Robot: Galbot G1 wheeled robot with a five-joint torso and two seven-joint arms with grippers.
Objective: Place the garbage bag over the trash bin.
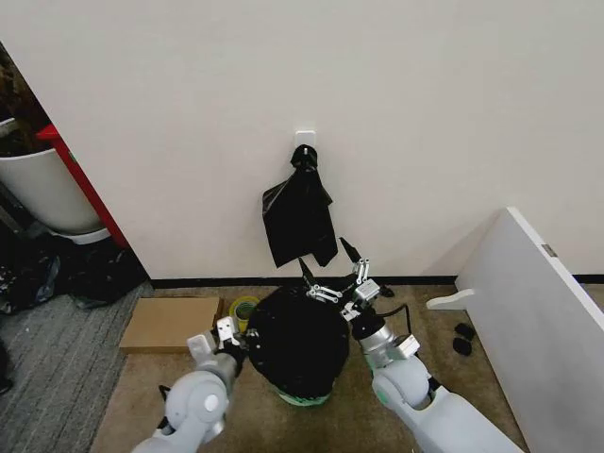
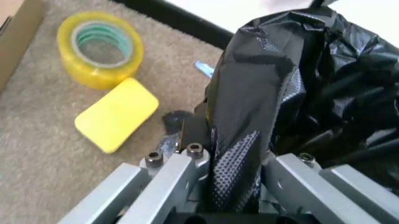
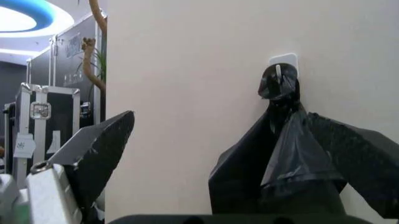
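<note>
Black glossy plastic of the garbage bag (image 1: 297, 342) spread over the mouth of the trash bin (image 1: 304, 398), hiding nearly all of it; only the pale green base visible beneath. Left of the bin, left gripper (image 1: 229, 336) pinching a fold of the bag at the rim, fingers (image 2: 177, 175) pressed on either side of the crinkled film in the left wrist view, probably to anchor that edge against slipping while the far side is worked. Right of the bin, right gripper (image 1: 342, 276) raised well above the rim, fingers spread wide and holding nothing, tilted toward the wall. Judged stage: bag largely seated, edge still to be settled around the rim. Behind the bin, spare black bags (image 1: 298, 223) bunched on a white hook (image 1: 305, 140) on the wall. Left of the bin on the carpet, a tape roll (image 2: 100, 49) and a yellow sponge (image 2: 117, 115), with a flat cardboard box (image 1: 171, 323) farther left. Right of the bin, a leaning white board (image 1: 534, 316).
</note>
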